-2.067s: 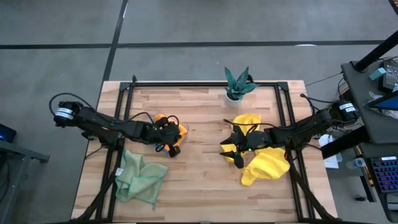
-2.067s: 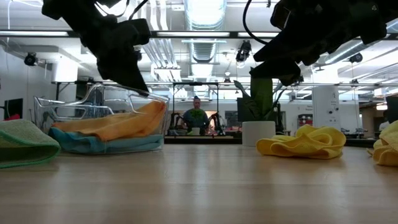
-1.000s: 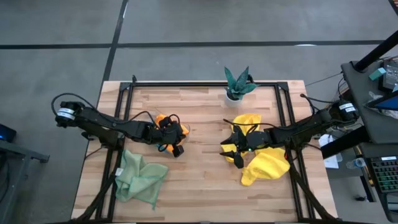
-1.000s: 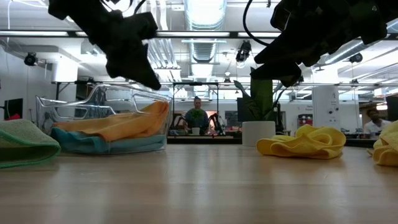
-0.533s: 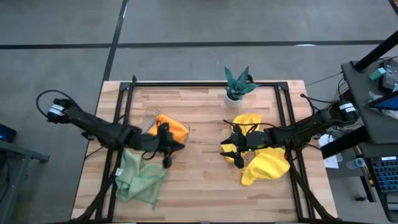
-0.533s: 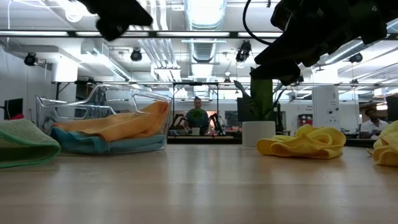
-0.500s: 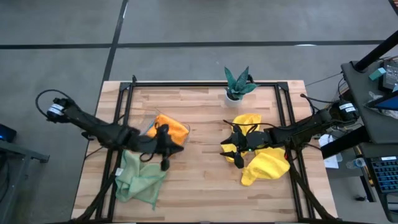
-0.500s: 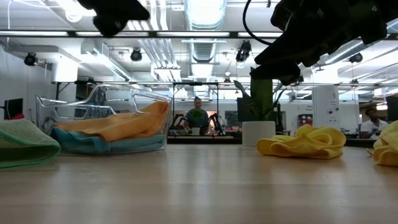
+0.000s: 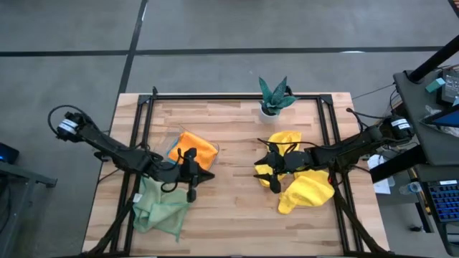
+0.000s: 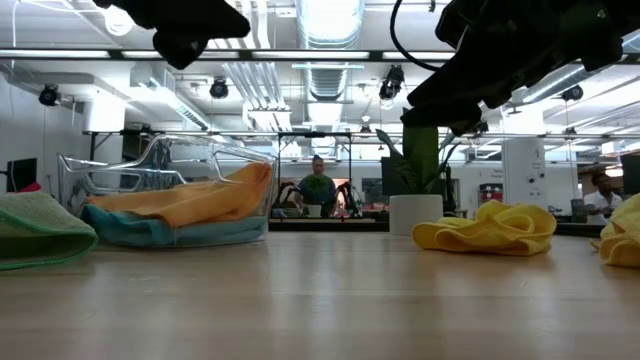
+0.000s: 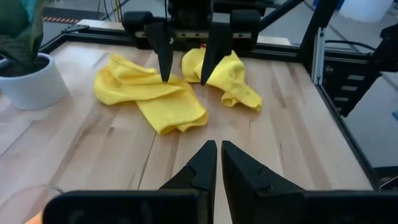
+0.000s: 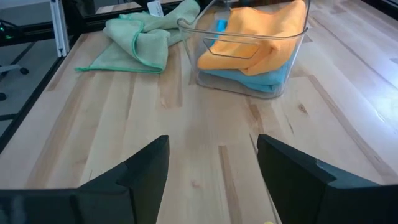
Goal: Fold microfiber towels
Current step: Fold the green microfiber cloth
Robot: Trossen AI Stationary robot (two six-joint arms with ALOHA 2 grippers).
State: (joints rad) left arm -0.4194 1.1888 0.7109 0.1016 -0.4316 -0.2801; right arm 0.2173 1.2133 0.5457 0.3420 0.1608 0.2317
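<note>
Orange towel (image 9: pixel 195 148) lies folded in tray (image 12: pixel 283 79); long axis unclear.

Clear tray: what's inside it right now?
The clear tray holds an orange towel lying on top of a bright blue towel. Only the blue towel's edge shows; the rest is covered by the orange one, so anything beneath cannot be seen.
</note>
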